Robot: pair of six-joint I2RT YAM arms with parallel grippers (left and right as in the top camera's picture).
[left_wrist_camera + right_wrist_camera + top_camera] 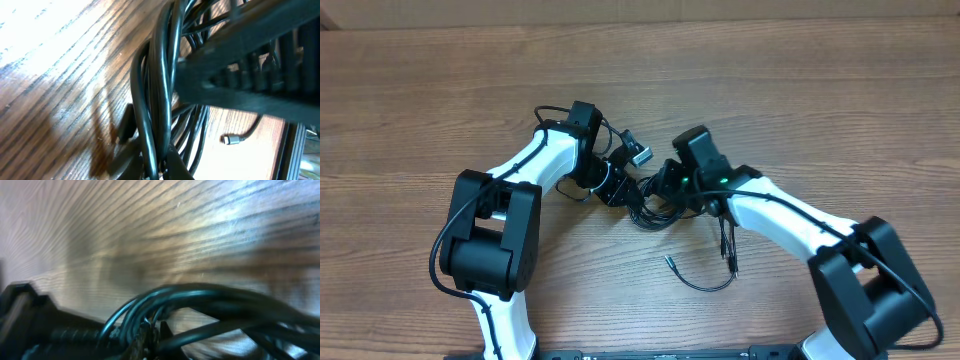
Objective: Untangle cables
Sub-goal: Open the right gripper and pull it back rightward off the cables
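Note:
The cables (pixel 650 208) are thin black cords bunched in a tangle at the table's middle, between my two grippers. My left gripper (pixel 618 188) is at the tangle's left side and is shut on a bundle of strands (pixel 159 100), its jaws (pixel 162 169) closed around them. My right gripper (pixel 670 186) is at the tangle's right side, its jaws (pixel 150 335) shut on several strands (pixel 200 294). One loose cord runs toward the front and ends in a silver-tipped plug (pixel 670 260), which also shows in the left wrist view (pixel 231 140). Two more plug ends (pixel 728 258) hang by the right arm.
The wooden table (pixel 440 90) stretches out on all sides. The right gripper's dark body (pixel 250 65) crosses the upper right of the left wrist view, close to the left jaws. Both arm bases (pixel 485 240) stand near the front edge.

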